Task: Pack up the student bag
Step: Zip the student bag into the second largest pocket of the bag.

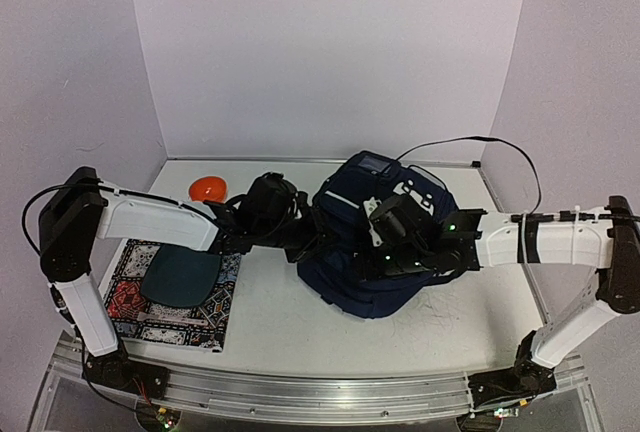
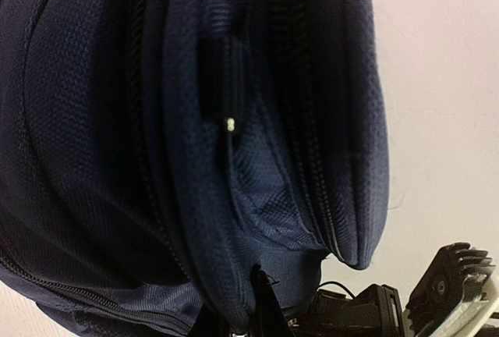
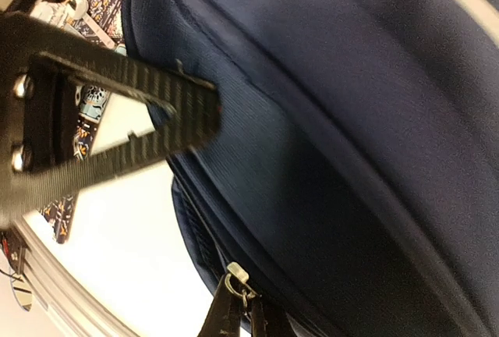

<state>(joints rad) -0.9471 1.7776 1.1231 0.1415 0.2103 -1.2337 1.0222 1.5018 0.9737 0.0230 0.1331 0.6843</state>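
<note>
1. Find the student bag slumped on the table, right of centre and toward the far wall.
2. Look to the left gripper at the bag's left side: closed tight, apparently nipping a fold of navy fabric just below the zip rows. Hard to confirm the hold from the wrist view alone.
3. Look to the right gripper at the bag's near right side: shut together on a small metal zip pull at a seam.
4. Judging progress: early. Seems to be at the unzipping or mouth-opening step, with both tools holding the bag itself and nothing seen going in.
5. No open compartment visible. Only closed zip lines in the left wrist view, and smooth navy panels in the right one.
6. Left to pack, by the look of it:
   - a patterned cloth mat at the near left;
   - a dark teal oval item lying on that mat;
   - an orange round thing at the far left, close to the wall.
   All lying well apart from the bag.
7. Writing: none readable. Grey label on the bag's far top, too small to make out. Busy print on the mat, no legible words. No brand visible on the fabric or the zip pull.
</note>
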